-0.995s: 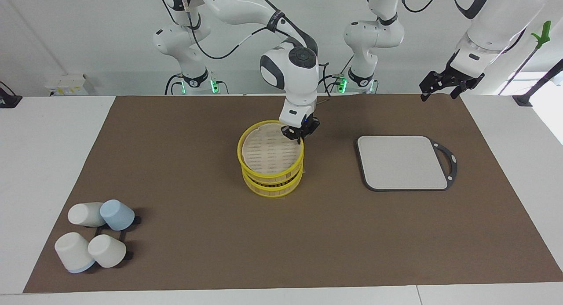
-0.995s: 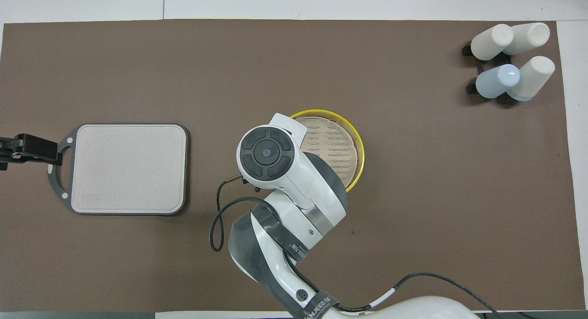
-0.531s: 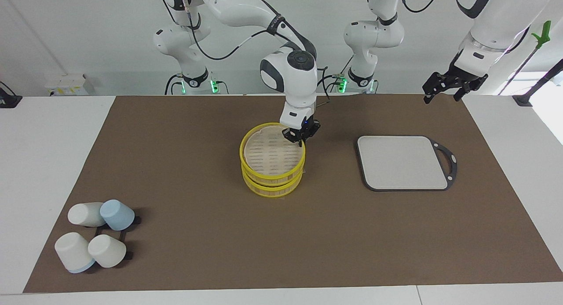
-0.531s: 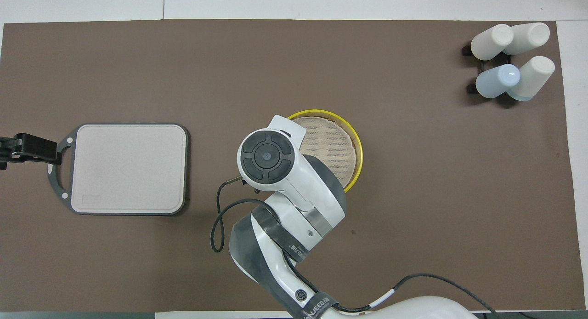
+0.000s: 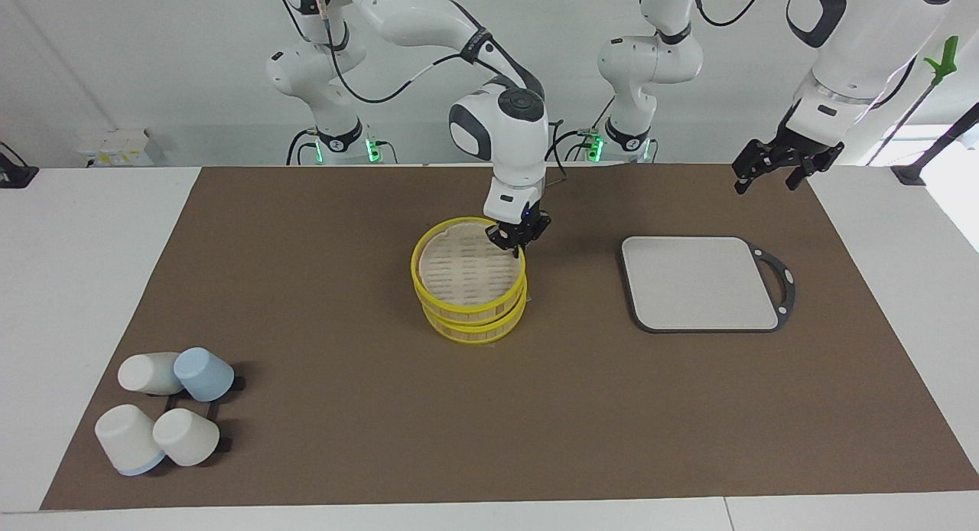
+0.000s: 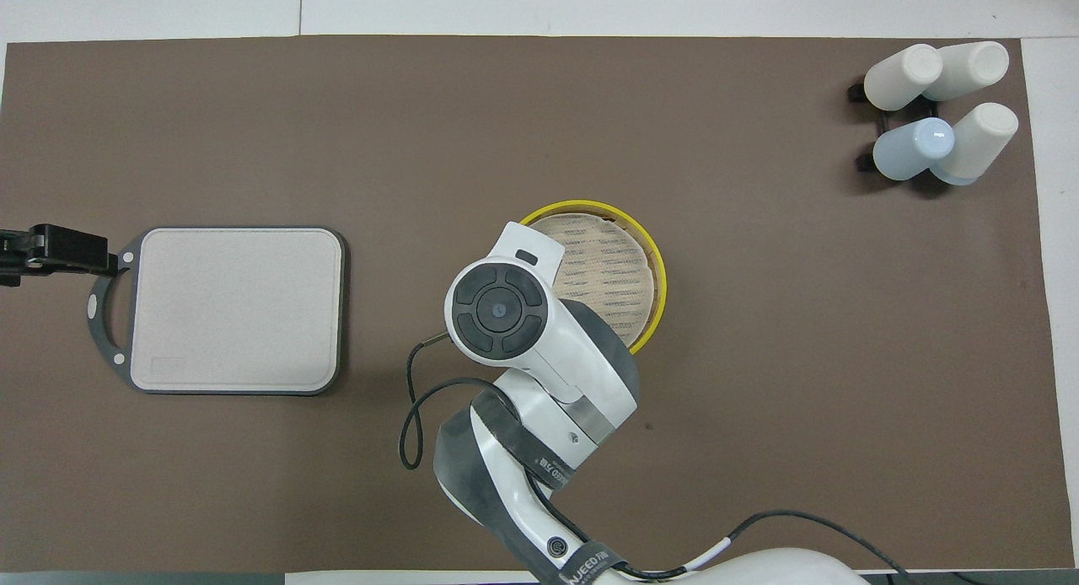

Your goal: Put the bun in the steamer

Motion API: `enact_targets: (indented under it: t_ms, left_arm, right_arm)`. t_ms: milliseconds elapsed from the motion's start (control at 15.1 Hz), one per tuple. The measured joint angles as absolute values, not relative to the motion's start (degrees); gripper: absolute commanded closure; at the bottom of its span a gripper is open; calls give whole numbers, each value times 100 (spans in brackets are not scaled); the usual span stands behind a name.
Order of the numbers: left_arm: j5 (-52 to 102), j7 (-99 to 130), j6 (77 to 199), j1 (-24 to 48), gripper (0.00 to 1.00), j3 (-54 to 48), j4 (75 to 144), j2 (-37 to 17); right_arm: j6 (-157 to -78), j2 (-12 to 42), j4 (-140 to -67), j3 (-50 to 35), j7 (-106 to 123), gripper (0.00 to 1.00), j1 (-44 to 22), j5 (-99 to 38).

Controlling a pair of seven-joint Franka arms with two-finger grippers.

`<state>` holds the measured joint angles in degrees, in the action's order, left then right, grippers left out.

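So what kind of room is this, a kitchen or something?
More likely a robot lab staged as a kitchen: two robot arms stand at a white table with a brown mat, and props are laid out, a bamboo steamer, a grey board and cups.

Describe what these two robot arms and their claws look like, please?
Both arms are glossy white with rounded segments and dark grey joints, and black cables loop along them. The right arm's wrist carries a round dark cap with button-like segments. Each ends in a small black two-finger claw: the right gripper and the left gripper. Green lights glow at the bases.
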<state>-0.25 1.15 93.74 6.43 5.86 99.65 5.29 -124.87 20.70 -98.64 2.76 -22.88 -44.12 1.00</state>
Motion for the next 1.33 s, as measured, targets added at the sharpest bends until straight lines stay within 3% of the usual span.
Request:
enact_targets:
  t_ms: [1128,1194,1327]
  left_arm:
    - [-18,115,9403,639,0,612,9962,588]
    - [-18,115,9403,639,0,613,9962,588]
    - [-18,115,9403,639,0,614,9962,588]
  right_arm:
    - [-13131,2054,-10091,264,-2397,100,-4408,107]
    - [-13167,2055,-10105,264,-2419,98,-4406,107]
    - [-13187,2055,-10114,264,-2430,74,-4406,106]
